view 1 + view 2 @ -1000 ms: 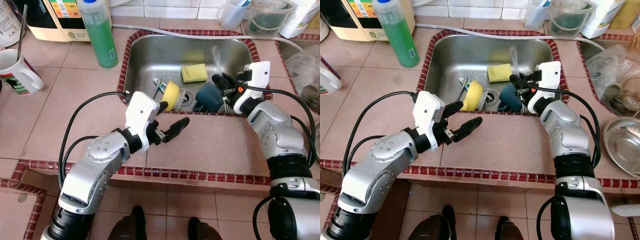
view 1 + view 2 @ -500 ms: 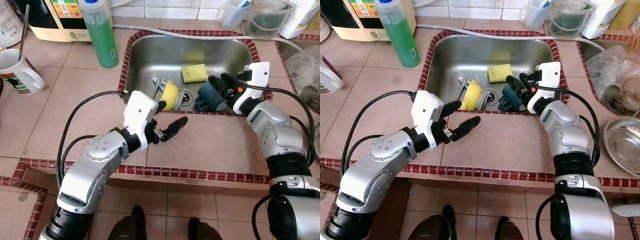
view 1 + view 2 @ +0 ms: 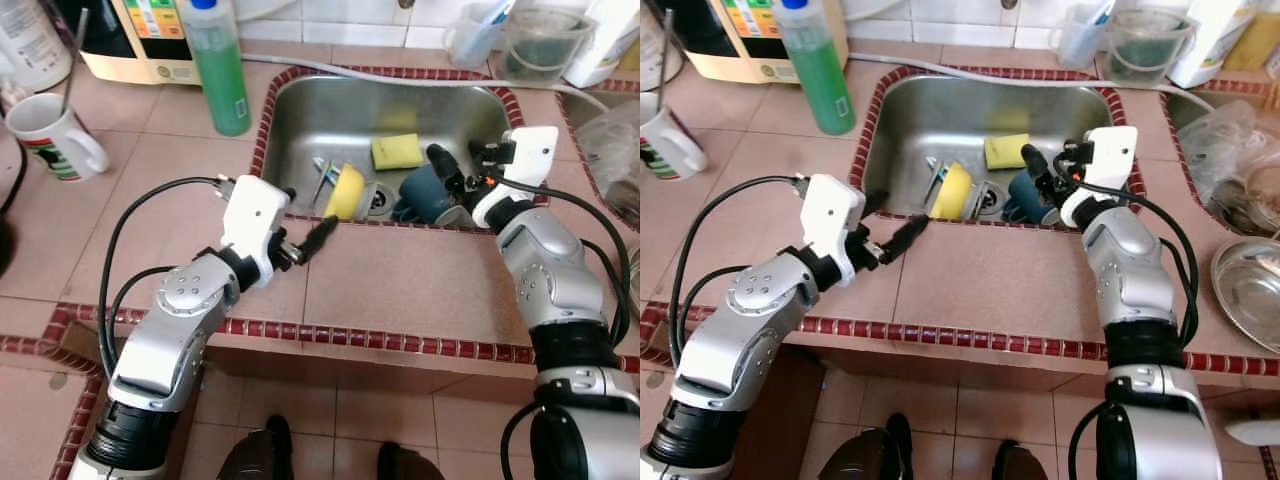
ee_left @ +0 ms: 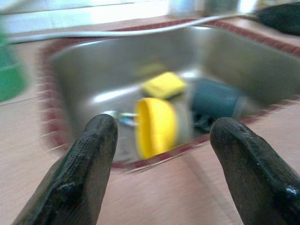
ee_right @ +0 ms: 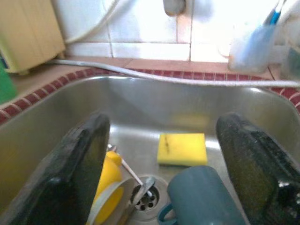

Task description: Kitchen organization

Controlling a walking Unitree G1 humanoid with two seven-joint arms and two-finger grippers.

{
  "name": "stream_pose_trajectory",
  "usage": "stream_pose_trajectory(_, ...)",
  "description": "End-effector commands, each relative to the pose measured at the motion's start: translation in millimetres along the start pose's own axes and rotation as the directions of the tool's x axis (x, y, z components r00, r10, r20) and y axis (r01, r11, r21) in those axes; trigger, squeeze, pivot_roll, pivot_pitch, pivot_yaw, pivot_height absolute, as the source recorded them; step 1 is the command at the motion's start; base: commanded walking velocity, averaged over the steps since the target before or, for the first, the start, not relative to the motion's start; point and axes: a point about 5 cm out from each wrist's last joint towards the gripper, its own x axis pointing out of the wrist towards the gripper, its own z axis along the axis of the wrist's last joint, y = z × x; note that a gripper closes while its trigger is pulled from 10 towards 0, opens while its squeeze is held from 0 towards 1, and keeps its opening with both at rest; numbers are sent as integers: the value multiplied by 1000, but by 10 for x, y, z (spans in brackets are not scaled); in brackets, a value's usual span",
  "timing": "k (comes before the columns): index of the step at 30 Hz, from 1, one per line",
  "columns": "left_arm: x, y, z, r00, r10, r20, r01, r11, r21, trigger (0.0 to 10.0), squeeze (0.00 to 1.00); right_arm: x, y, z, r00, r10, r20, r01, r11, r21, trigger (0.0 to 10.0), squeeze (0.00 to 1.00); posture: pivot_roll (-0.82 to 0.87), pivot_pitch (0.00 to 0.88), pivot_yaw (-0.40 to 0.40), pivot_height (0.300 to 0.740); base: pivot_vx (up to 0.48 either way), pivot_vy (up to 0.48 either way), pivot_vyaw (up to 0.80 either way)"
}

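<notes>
Sink (image 3: 300, 120) was set into the tiled bench (image 3: 420, 280), with a yellow cup (image 3: 343, 190) lying by the drain, a yellow sponge (image 3: 397, 151) behind it, a dark blue mug (image 3: 424, 193) on its side at the right, and cutlery (image 3: 322, 176) beside the yellow cup. Left gripper (image 3: 300, 240) was held over the bench just at the sink's front rim, fingers spread and empty, while the right gripper (image 3: 1045, 165) was poised over the dark blue mug inside the sink, fingers spread wide, contact with the mug not discernible. Green bottle (image 3: 220, 65) and a white mug (image 3: 50, 135) were seen on the bench left of the sink.
</notes>
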Motion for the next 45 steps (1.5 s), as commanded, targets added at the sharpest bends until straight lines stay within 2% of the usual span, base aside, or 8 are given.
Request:
stream_pose_trajectory(1,-29,85,-40,997,73,5,-73,997,1,10000,0,-62,37,38,999,-23,42,25,999,-30,10000,1000,12,74,3,740,0,0,0)
stream_pose_trajectory(9,-43,229,-96,986,169,13,-169,985,33,10000,0,-194,162,4,995,-67,72,71,997,-44,10000,1000,-5,33,6,740,0,0,0)
stream_pose_trajectory(12,-25,302,-121,976,215,20,-215,976,26,10000,0,-262,211,-98,996,-82,43,88,980,-180,10000,1000,-14,11,11,740,0,0,0)
stream_pose_trajectory(24,-22,314,-238,969,247,30,-245,968,-58,10000,0,-463,333,-301,981,-192,29,194,977,-83,10000,1000,-12,0,12,740,0,0,0)
stream_pose_trajectory(26,-18,298,-228,971,238,40,-236,971,-51,10000,0,-465,348,-318,981,-192,24,193,978,-79,10000,875,-12,0,12,740,0,0,0)
stream_pose_trajectory(27,-13,289,-226,971,235,41,-232,971,-54,10000,0,-464,359,-329,982,-189,20,190,979,-79,10000,0,-10,0,12,740,0,0,0)
stream_pose_trajectory(43,-5,241,-235,980,192,48,-191,981,-22,10000,0,-443,382,-349,982,-187,14,187,978,-97,10000,0,-3,0,13,740,0,-270,0)
stream_pose_trajectory(45,-17,251,-227,977,202,61,-196,976,-96,10000,0,-443,404,-361,983,-181,11,181,979,-96,10000,0,-3,0,17,740,0,0,0)
